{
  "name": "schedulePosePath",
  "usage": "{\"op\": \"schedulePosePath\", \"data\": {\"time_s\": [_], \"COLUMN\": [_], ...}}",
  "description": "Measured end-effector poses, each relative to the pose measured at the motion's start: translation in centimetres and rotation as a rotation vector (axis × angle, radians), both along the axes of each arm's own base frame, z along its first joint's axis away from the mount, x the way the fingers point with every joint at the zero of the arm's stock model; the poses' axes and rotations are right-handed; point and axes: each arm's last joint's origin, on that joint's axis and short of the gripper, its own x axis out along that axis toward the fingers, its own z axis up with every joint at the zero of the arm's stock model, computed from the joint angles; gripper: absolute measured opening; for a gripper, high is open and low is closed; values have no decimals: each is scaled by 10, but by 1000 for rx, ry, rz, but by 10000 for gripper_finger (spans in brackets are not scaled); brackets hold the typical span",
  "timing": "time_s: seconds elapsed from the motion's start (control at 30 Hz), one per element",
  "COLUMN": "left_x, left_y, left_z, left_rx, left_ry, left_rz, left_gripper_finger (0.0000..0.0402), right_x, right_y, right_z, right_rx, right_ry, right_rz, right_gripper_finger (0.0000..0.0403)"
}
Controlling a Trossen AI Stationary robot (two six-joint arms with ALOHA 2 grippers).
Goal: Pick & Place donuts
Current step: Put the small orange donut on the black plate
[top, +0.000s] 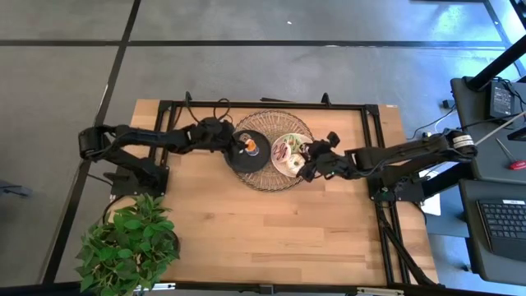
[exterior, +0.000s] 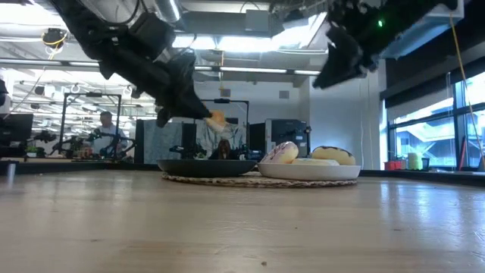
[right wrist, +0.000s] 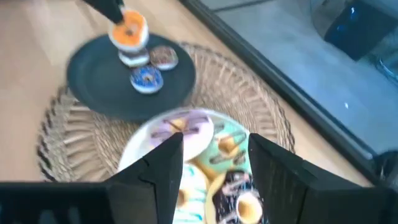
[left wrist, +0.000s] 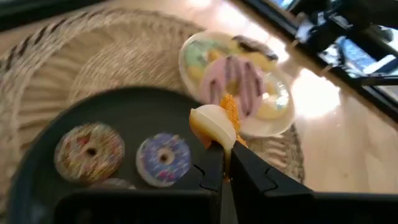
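Note:
A mini orange donut [left wrist: 214, 123] hangs over the round black plate [top: 238, 160], and my left gripper [left wrist: 224, 163] is shut on it. A brown-sprinkled mini donut [left wrist: 90, 152] and a purple one [left wrist: 163, 158] lie flat on that plate. Beside it, the white plate [top: 289, 168] holds several larger donuts, among them a pink-striped one [left wrist: 239, 84] and a green one [left wrist: 200, 55]. Above the white plate's right side my right gripper [right wrist: 214, 168] is open, with nothing between its fingers. My left gripper pinches the orange donut's rim [left wrist: 219, 142] between its two fingers, only at their free ends [exterior: 204, 115]. The fingers slant down from the table's left. The donut stands on edge beyond the tips, lifted clear above the black plate.
Both plates rest on a round woven mat [top: 271, 179] at the table's far middle. A potted plant [top: 127, 242] stands at the near left corner. A dark frame rail [top: 271, 105] runs along the far edge. Bare wood [top: 271, 238] lies toward the near edge.

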Motion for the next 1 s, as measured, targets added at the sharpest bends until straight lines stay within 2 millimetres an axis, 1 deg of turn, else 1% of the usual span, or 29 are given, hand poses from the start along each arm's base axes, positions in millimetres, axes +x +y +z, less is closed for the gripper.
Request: {"op": "schedulePosePath", "data": {"time_s": [0.07, 0.17, 0.3, 0.5, 0.63, 0.87, 1.0], "left_x": [-3, -5, -3, 4, 7, 6, 5], "left_y": [4, 8, 8, 12, 19, 24, 25], "left_z": [-2, -4, -8, -31, -39, -41, -42], "left_rx": [-29, -58, -68, -121, -128, -114, -111], "left_ry": [21, 28, 40, 97, 78, 77, 90], "left_rz": [27, 57, 65, 86, 101, 113, 114], "left_gripper_finger": [13, 13, 13, 13, 13, 13, 22], "right_x": [-3, -5, -5, -4, -4, -5, -5], "right_y": [-1, -2, -6, -7, -7, -7, -7], "right_z": [-10, -17, -16, -16, -16, -16, -16], "right_rx": [1, 3, -19, -29, -29, -29, -29], "right_ry": [20, 14, 20, 25, 27, 27, 28], "right_rz": [-5, -27, -30, -24, -24, -24, -25], "right_gripper_finger": [182, 182, 182, 182, 182, 182, 182]}}
